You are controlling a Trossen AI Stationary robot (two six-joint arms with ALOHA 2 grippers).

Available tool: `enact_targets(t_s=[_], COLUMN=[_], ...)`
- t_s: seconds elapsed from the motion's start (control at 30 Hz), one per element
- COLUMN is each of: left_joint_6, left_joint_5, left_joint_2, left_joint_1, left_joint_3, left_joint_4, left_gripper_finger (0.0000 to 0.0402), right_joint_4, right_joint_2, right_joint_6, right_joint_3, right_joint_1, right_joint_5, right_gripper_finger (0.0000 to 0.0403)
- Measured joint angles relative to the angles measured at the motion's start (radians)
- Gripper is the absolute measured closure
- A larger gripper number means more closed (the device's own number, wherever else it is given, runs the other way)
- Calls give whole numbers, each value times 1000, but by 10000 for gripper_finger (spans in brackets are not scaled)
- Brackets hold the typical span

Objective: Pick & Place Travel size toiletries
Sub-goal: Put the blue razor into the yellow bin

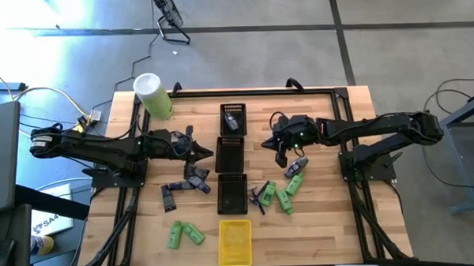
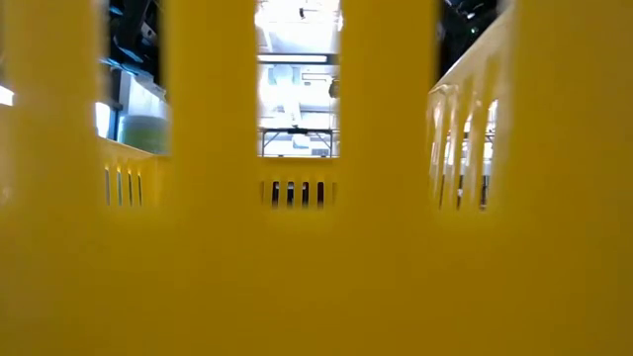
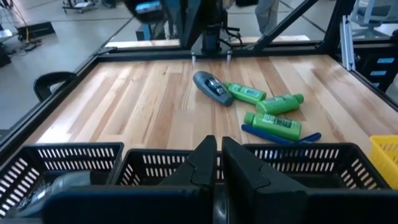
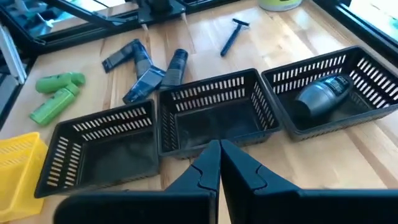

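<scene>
With fingers pressed together and empty, the right gripper (image 1: pixel 282 157) hovers beyond the green bottles (image 1: pixel 289 190), which lie toward its six o'clock, long axes roughly twelve-to-six, far nearer it than the clenched left gripper (image 1: pixel 196 150).

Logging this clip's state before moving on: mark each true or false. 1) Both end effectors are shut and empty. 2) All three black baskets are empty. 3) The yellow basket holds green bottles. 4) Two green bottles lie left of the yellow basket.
1) True: left end effector and right end effector are shut, holding nothing.
2) False: the far black basket holds a grey oval item.
3) False: the yellow basket looks empty.
4) True: green bottles.
</scene>
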Motion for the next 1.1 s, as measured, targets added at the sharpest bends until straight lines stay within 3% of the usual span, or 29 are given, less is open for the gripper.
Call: enact_targets(t_s=[0.33,0.5,0.73,0.9,1.1], left_joint_6=[0,0,0,0,-1], left_joint_5=[0,0,0,0,-1], left_joint_2=[0,0,0,0,0], left_joint_1=[0,0,0,1,1], left_joint_3=[0,0,0,1,1], left_joint_4=[-2,-1,0,-4,-7], left_gripper_finger=[378,378,378,378,378], right_joint_4=[-114,-165,-181,-181,-173], right_joint_2=[0,0,38,106,184], right_joint_6=[-14,30,-89,-81,-72], right_joint_3=[107,132,134,133,133], right_joint_1=[168,208,263,263,262], right_joint_5=[188,169,159,156,159], right_gripper_finger=[399,399,399,399,357])
